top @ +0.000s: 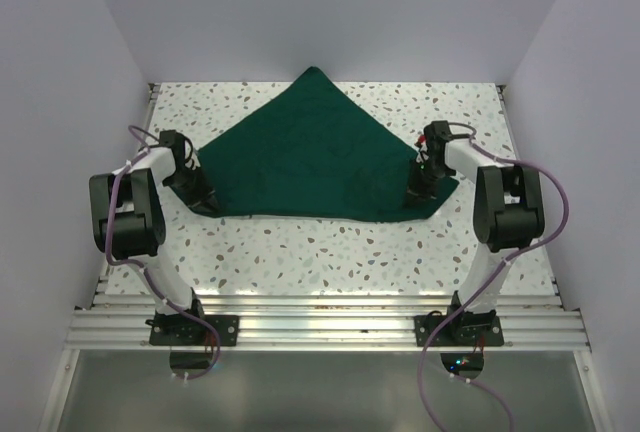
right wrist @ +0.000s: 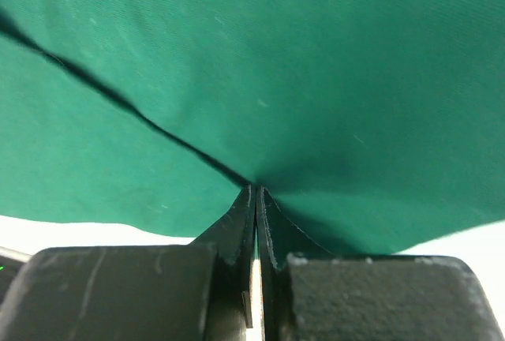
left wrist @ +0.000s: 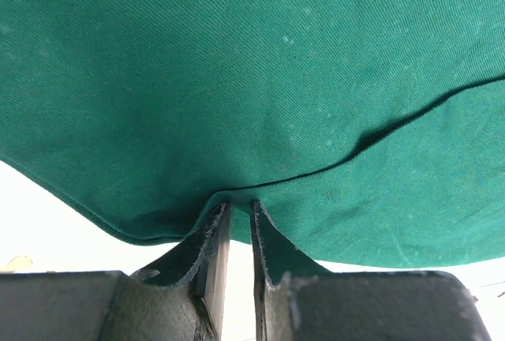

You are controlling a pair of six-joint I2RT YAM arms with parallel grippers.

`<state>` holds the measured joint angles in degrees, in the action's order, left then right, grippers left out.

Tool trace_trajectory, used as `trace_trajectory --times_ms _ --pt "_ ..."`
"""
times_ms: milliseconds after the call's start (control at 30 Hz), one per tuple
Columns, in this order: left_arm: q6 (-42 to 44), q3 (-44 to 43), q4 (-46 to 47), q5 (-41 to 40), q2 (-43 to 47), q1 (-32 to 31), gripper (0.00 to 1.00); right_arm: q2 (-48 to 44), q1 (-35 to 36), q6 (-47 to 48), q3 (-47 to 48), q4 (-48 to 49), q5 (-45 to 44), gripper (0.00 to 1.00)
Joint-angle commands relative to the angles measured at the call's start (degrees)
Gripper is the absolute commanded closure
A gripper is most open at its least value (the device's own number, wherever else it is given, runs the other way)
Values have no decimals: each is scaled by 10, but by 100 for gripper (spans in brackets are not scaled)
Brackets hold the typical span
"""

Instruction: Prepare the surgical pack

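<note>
Green drape [top: 320, 157], left gripper [top: 207, 202] and right gripper [top: 416, 192] pinching near-edge corners

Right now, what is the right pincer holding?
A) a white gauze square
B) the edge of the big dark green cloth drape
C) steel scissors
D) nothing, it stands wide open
B: in the right wrist view the right pincer is shut on a fold of the big dark green cloth drape, which puckers at its tips.
</note>
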<state>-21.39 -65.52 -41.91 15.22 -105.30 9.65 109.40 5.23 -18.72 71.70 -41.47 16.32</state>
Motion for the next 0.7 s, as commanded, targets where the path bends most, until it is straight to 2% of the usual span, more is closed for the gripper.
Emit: trace_trajectory --times_ms 0,100,267,333,433,533,667 --pt "19 3 34 -31 -21 1 80 -49 -3 37 20 -51 -65 100" --pt "13 -11 32 -29 6 2 76 -88 -3 29 -16 -25 18 100" --pt "6 -61 -2 -41 26 4 71 -119 -3 6 -59 23 69 100" --pt "5 -88 -7 -65 31 12 64 -114 -3 4 -70 27 88 100" --pt "5 -118 -5 -85 28 41 55 -118 -3 3 -87 36 91 100" --pt "-4 -138 1 -69 1 80 50 -114 -3 2 -88 29 73 100" --pt "-8 -182 -15 -76 -56 110 49 -94 -3 -5 -76 22 52 100"
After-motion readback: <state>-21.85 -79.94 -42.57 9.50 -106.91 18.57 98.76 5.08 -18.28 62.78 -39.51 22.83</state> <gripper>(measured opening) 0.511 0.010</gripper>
